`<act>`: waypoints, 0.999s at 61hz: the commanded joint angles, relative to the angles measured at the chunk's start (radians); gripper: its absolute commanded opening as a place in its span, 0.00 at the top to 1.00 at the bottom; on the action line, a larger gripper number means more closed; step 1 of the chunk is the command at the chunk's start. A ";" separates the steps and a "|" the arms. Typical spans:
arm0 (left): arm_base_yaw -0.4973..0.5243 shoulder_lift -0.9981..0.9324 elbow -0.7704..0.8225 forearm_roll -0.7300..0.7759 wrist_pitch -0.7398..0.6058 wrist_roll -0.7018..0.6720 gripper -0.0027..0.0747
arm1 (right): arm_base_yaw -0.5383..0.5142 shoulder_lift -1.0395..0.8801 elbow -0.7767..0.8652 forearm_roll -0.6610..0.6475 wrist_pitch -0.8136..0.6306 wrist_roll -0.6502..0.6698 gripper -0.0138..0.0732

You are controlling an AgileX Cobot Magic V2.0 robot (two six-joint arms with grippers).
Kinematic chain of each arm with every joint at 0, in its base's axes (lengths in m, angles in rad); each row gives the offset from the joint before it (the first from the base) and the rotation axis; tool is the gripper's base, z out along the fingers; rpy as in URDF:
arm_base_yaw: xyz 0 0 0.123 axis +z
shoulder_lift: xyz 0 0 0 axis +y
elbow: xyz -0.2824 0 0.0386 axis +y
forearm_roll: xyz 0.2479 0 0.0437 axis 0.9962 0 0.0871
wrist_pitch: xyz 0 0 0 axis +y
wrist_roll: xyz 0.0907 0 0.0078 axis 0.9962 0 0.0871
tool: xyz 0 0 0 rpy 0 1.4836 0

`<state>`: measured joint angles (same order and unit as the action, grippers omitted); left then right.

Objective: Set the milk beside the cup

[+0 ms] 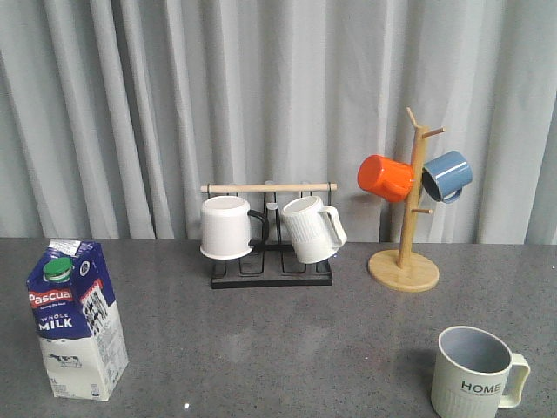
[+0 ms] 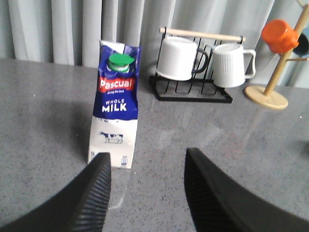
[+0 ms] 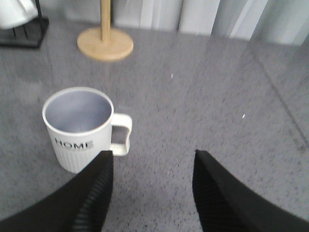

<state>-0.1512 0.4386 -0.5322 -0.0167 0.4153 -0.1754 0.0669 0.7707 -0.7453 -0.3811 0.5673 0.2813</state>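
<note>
The milk [image 1: 77,318] is a tall blue-and-white carton with a green cap, upright at the table's near left. In the left wrist view the milk [image 2: 115,104] stands just beyond one fingertip of my left gripper [image 2: 146,159], which is open and holds nothing. The cup [image 1: 474,374], a cream ribbed mug lettered "HOME", sits at the near right, handle to the right. In the right wrist view the cup [image 3: 82,125] lies ahead of and beside my right gripper [image 3: 151,159], open and empty. Neither gripper shows in the front view.
A black rack [image 1: 271,261] with a wooden bar holds a white mug with a black handle [image 1: 228,226] and a white ribbed mug [image 1: 312,228] at the back centre. A wooden mug tree [image 1: 406,252] at the back right carries an orange mug [image 1: 385,178] and a blue mug [image 1: 447,176].
</note>
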 commanded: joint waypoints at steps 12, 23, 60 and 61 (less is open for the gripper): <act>0.001 0.016 -0.033 0.002 -0.056 0.002 0.51 | -0.014 0.239 -0.032 -0.034 -0.139 0.002 0.40; 0.001 0.016 -0.033 0.017 -0.054 0.002 0.51 | -0.100 0.367 -0.032 -0.001 -0.235 0.012 0.40; 0.001 0.016 -0.033 0.028 -0.034 0.002 0.51 | -0.124 0.559 -0.032 0.094 -0.388 -0.058 0.40; 0.001 0.016 -0.033 0.028 -0.034 0.002 0.51 | -0.124 0.561 -0.032 0.099 -0.391 -0.058 0.40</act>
<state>-0.1512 0.4423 -0.5325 0.0117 0.4496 -0.1713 -0.0498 1.3469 -0.7453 -0.2926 0.2671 0.2330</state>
